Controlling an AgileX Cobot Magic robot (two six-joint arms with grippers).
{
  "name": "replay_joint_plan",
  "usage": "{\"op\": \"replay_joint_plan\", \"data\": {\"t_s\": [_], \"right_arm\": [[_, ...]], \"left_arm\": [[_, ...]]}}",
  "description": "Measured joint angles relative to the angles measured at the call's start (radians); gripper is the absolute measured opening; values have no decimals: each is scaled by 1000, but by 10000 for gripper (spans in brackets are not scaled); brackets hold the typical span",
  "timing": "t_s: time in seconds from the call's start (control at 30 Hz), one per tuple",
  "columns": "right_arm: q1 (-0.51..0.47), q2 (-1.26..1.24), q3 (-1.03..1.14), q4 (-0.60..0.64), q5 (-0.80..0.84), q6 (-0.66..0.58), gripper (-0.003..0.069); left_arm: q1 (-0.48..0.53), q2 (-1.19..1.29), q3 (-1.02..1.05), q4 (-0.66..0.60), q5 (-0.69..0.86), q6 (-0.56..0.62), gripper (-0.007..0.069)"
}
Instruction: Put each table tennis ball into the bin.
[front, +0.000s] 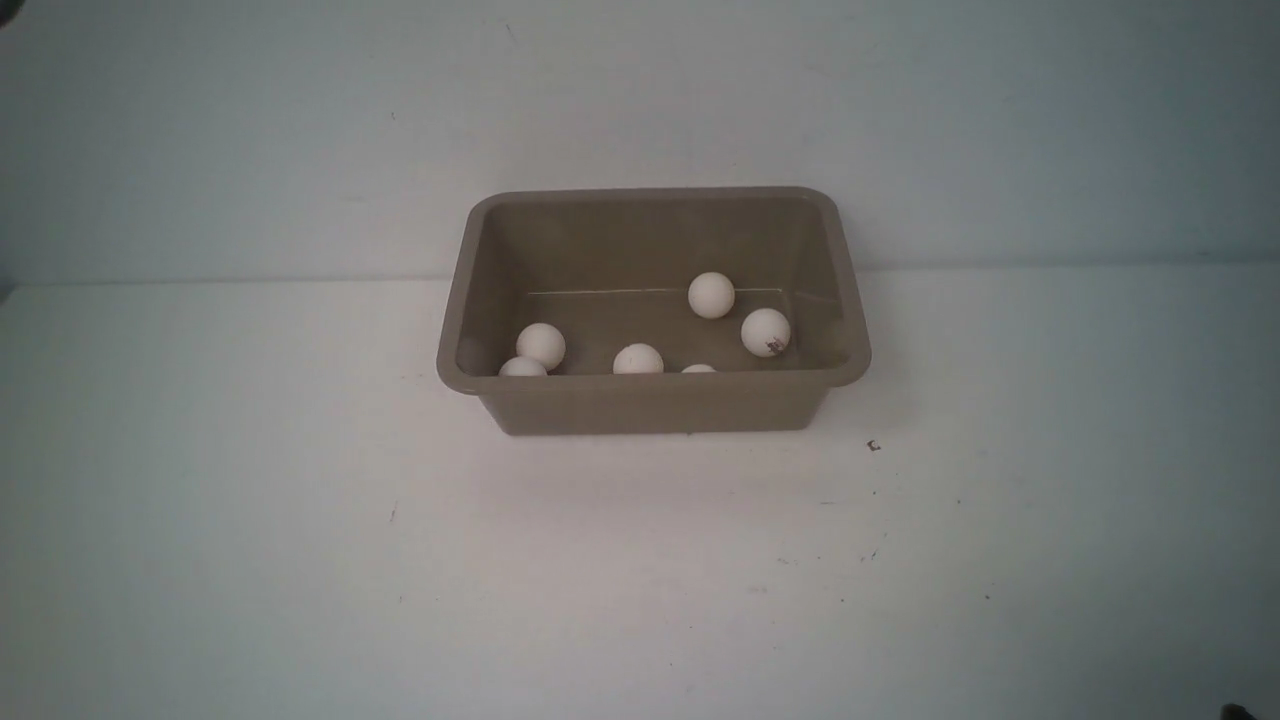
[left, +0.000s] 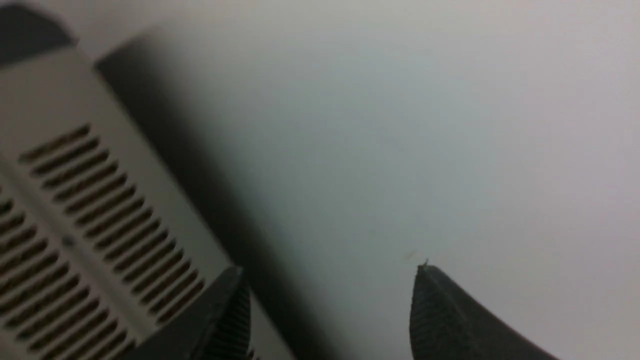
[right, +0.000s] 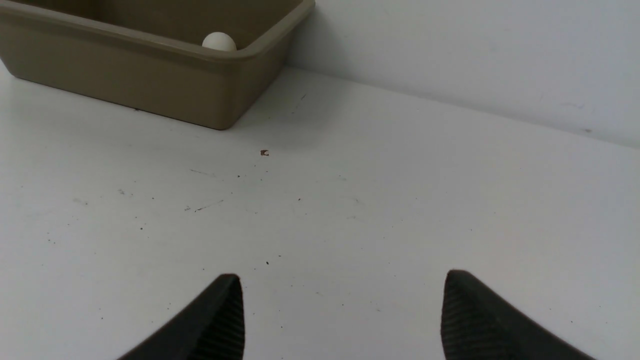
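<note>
Six balls (front: 711, 295) lie in the bin (front: 652, 388), which sits in the middle of the desk (front: 300, 560) by the far wall. Two are at the left, two in the middle by the near wall, and two to the right. No ball shows on the desk, so the job looks done.

The balls look light, hard and smooth. They would roll away easily, so pinch one softly across its middle.

Both arms are back, out of the front view. The left gripper (left: 330, 310) has its jaws spread and empty, beside a slotted grey box (left: 90, 210). The right gripper (right: 342, 312) hangs low over the bare desk, right of the bin, jaws spread and empty.
</note>
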Motion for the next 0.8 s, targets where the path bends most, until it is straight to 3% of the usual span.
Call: {"op": "replay_joint_plan", "data": {"t_s": [0.2, 0.3, 0.57, 0.67, 0.77, 0.8], "right_arm": [[0, 0, 0, 0, 0, 0, 482], [0, 0, 0, 0, 0, -1, 482], [0, 0, 0, 0, 0, -1, 482], [0, 0, 0, 0, 0, -1, 482], [0, 0, 0, 0, 0, -1, 482], [0, 0, 0, 0, 0, -1, 482]], "left_arm": [[-2, 0, 129, 0, -6, -62, 394], [-3, 0, 187, 0, 158, -103, 394], [-5, -23, 195, 16, 940, -160, 394], [-8, -23, 224, 46, 1315, -249, 394], [-8, -22, 245, 106, 1489, -343, 394], [-8, -20, 251, 198, 1618, -451, 394]]}}
